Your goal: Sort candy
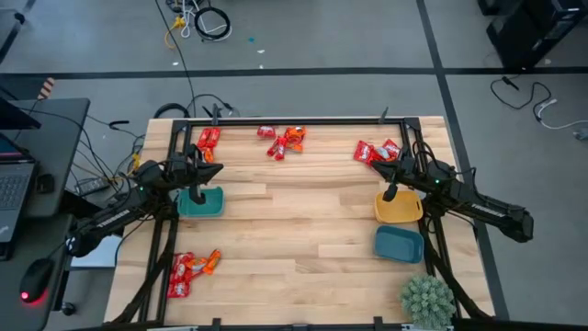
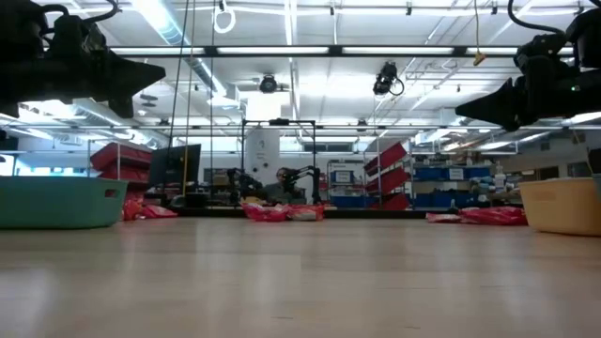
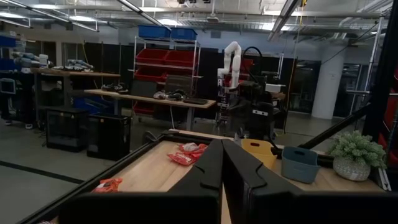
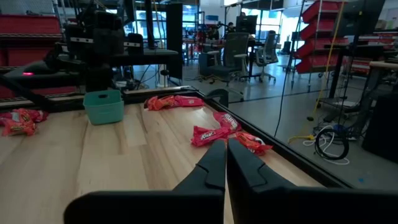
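The candy lies in several heaps of red and orange wrappers on the wooden table: far left, far middle, far right and near left. My left gripper hovers shut above the teal bowl. My right gripper hovers shut above the yellow bowl. A blue bowl stands just nearer than the yellow one. In each wrist view the two dark fingers, left and right, meet with nothing between them.
A small potted plant stands at the near right corner. A black frame runs along the table's far edge and sides. The middle of the table is bare wood between the bowls.
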Controlling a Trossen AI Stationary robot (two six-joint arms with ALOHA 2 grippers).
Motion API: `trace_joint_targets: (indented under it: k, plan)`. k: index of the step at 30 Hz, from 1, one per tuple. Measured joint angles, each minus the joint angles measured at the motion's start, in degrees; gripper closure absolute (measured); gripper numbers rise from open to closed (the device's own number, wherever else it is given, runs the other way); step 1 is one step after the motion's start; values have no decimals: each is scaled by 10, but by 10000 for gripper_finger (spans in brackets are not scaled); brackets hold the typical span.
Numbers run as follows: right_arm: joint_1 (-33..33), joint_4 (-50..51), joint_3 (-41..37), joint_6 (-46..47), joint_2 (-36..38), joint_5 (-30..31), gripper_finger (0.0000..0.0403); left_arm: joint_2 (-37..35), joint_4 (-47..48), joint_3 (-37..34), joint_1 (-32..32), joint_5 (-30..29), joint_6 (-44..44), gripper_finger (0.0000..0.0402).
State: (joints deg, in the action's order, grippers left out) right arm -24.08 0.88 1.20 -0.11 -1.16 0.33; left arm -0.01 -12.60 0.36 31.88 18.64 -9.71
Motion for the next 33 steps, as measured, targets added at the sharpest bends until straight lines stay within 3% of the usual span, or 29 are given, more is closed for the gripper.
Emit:
trace_joint_targets:
  k: [12, 21, 26, 33]
  plan:
    - [0, -31, 0, 0, 0, 0, 400, 0, 0, 0, 0, 0, 0, 394]
    - [0, -257, 10, 30, -9, -16, 400, 0, -53, 0, 0, 0, 0, 394]
    - [0, -169, 77, 80, -84, -33, 400, 0, -59, 0, 0, 0, 0, 394]
    - [0, -17, 214, 119, -265, -1, 389, 0, -59, 0, 0, 0, 18, 394]
